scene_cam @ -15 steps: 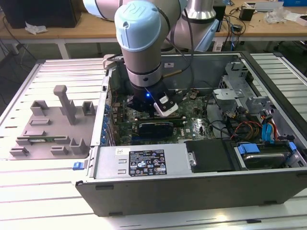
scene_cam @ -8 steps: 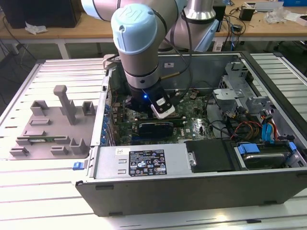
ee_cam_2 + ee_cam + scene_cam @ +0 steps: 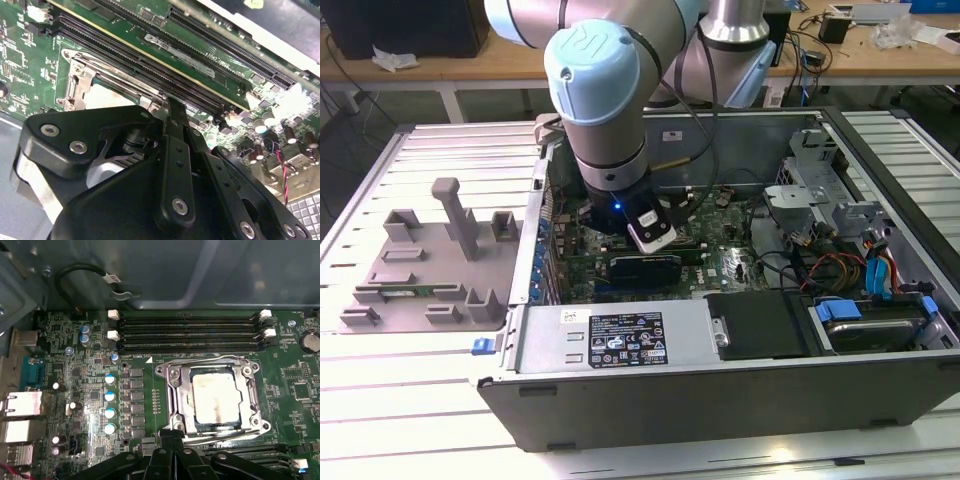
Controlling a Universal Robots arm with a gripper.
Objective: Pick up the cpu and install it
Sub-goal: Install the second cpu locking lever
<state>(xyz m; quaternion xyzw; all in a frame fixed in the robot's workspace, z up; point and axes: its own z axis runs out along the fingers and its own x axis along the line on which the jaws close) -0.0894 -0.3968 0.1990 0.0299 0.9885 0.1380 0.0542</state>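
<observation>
Seating the cpu [image 3: 214, 398] squarely is your concern now: it lies flat in the socket frame [image 3: 212, 396] on the motherboard [image 3: 90, 390], inside the open case [image 3: 720, 345]. Check that its edges sit level within the frame, and keep any contact light and vertical. Your gripper [image 3: 172, 112] hangs just beside the socket, its fingers [image 3: 175, 125] pressed together, holding nothing.

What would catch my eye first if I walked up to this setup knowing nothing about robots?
Probably the big pale-blue robot arm reaching down into an open computer case. Next, in the first wrist view, the shiny square cpu lying inside its metal socket frame on the green motherboard, with the black hand right at the frame's edge.
</observation>
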